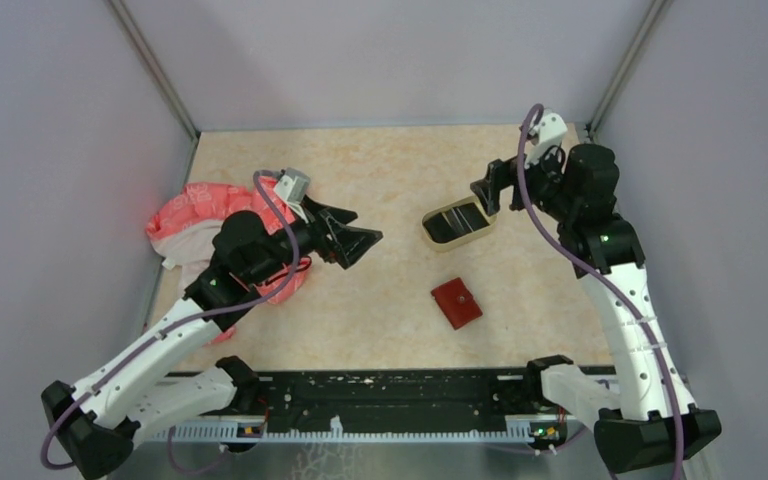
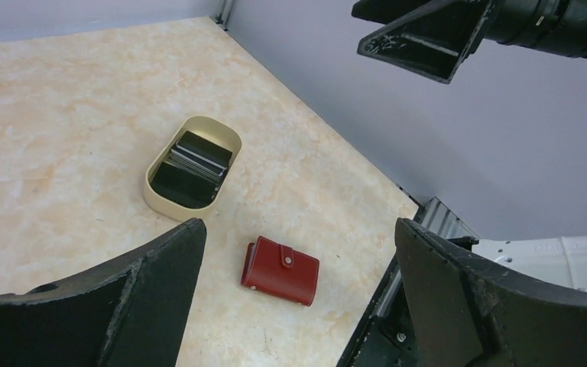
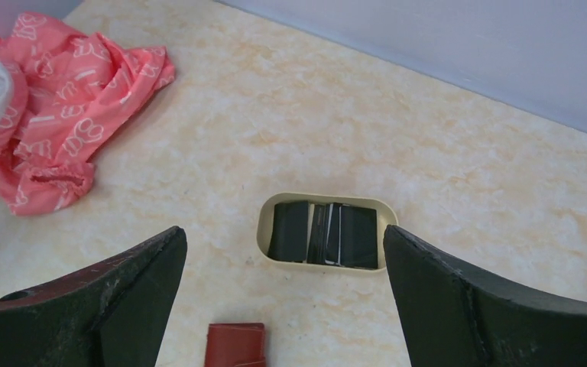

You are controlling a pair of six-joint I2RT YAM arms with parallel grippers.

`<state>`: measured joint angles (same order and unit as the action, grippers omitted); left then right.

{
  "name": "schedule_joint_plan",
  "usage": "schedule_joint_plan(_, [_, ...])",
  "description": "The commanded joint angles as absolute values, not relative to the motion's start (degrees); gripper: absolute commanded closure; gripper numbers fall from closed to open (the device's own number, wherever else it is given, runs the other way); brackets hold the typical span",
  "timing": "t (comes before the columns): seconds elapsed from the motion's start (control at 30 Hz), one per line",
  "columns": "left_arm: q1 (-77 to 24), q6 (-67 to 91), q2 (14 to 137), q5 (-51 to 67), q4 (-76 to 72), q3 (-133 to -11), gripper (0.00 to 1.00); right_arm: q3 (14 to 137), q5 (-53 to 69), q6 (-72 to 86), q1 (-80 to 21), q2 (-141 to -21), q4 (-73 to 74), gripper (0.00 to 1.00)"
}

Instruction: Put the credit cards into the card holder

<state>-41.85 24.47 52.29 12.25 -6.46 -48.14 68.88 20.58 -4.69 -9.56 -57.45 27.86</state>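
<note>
The red card holder [image 1: 457, 303] lies closed on the table, its snap tab fastened [image 2: 280, 271]; its top edge also shows in the right wrist view [image 3: 235, 344]. Dark credit cards [image 1: 457, 221] stand stacked in an oval tan tray [image 1: 440, 239], also seen in the wrist views [image 2: 195, 164] [image 3: 323, 232]. My left gripper [image 1: 357, 236] hangs open above the table, left of the tray, nothing between its fingers [image 2: 299, 245]. My right gripper [image 1: 485, 193] is open just behind the tray's far right end, empty [image 3: 284, 245].
A crumpled pink patterned cloth [image 1: 198, 225] lies at the left side, partly under the left arm [image 3: 53, 115]. Grey walls enclose the table on three sides. A black rail [image 1: 390, 395] runs along the near edge.
</note>
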Motion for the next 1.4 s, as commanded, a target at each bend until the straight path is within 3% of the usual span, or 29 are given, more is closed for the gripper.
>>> schedule_joint_plan(0.0, [-41.44, 25.56, 49.71, 12.80, -1.12, -49.57, 0.01, 74.16, 21.48, 1.05, -9.37, -56.47, 27.50, 0.01])
schedule_joint_plan(0.67, [-41.36, 29.62, 39.10, 11.25, -4.18, -41.11, 0.01, 71.10, 29.40, 1.89, -9.32, -56.69, 24.37, 0.02])
schedule_joint_plan(1.37, [-41.44, 28.68, 37.30, 10.85, -4.56, -38.42, 0.01, 70.77, 26.54, 1.49, -9.32, -55.73, 25.03, 0.01])
